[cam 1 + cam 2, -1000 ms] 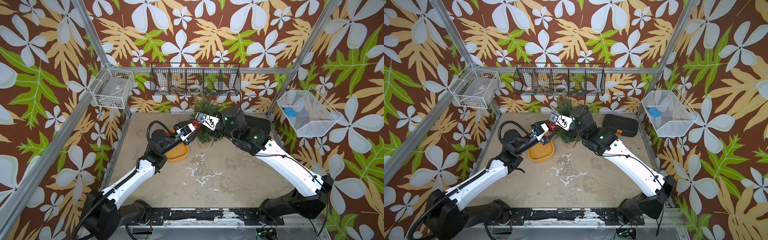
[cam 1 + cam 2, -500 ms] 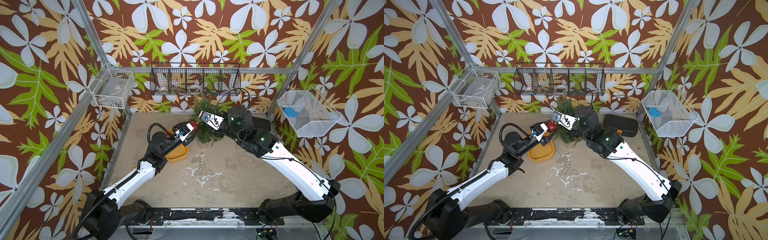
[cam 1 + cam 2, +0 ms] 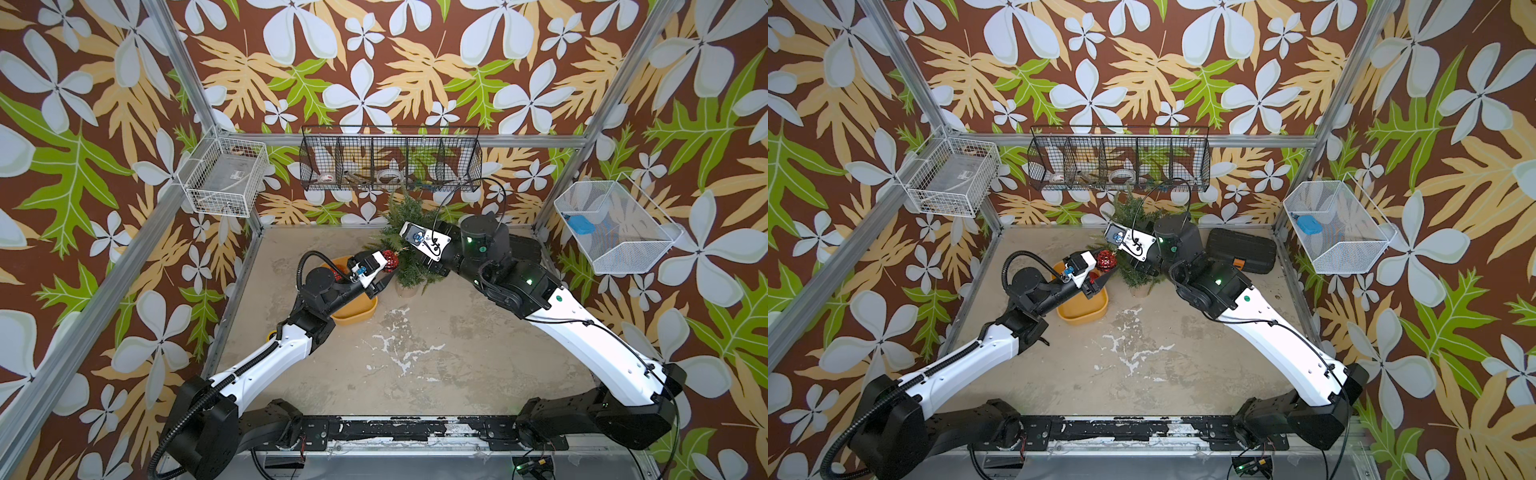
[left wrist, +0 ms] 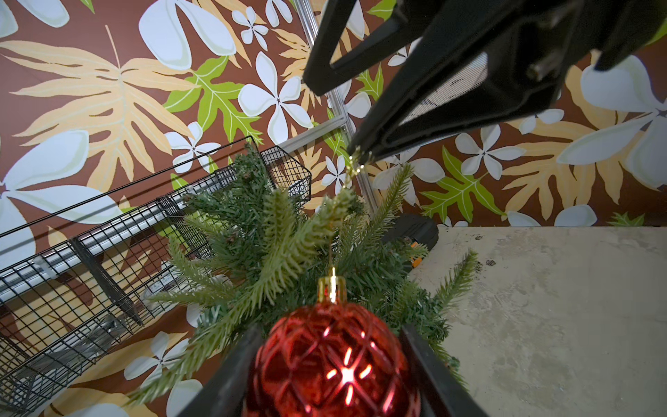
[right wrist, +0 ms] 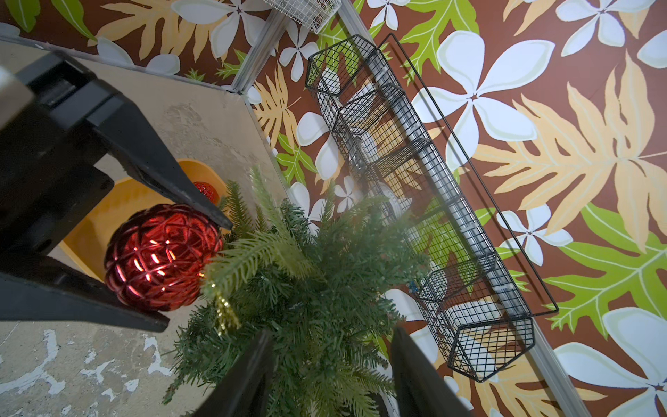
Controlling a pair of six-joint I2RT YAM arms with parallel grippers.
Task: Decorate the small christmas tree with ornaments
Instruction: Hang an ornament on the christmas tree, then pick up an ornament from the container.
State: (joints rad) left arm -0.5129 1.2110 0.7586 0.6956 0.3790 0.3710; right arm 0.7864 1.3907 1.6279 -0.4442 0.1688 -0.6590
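The small christmas tree (image 3: 410, 272) (image 3: 1136, 275) stands at the back of the table on a pale base. My left gripper (image 4: 330, 332) (image 3: 388, 266) is shut on a red lattice ornament (image 4: 332, 361) (image 5: 162, 256) (image 3: 1106, 259), held against the tree's left side. Its gold string (image 4: 352, 169) (image 5: 224, 312) runs up over a branch. My right gripper (image 5: 332, 334) (image 4: 335, 117) is open just above the tree, with only foliage between its jaws; the string's end lies by one fingertip. A second red ornament (image 5: 205, 189) lies in the yellow tray (image 3: 353, 313).
A black wire basket (image 3: 390, 162) hangs on the back wall right above the tree. White wire baskets hang on the left wall (image 3: 224, 178) and the right wall (image 3: 615, 226). A black case (image 3: 1241, 251) lies at the back right behind my right arm.
My right gripper has opened and let go of the gold string, which now lies over a branch. The left gripper still holds the ornament in nearly the same place.
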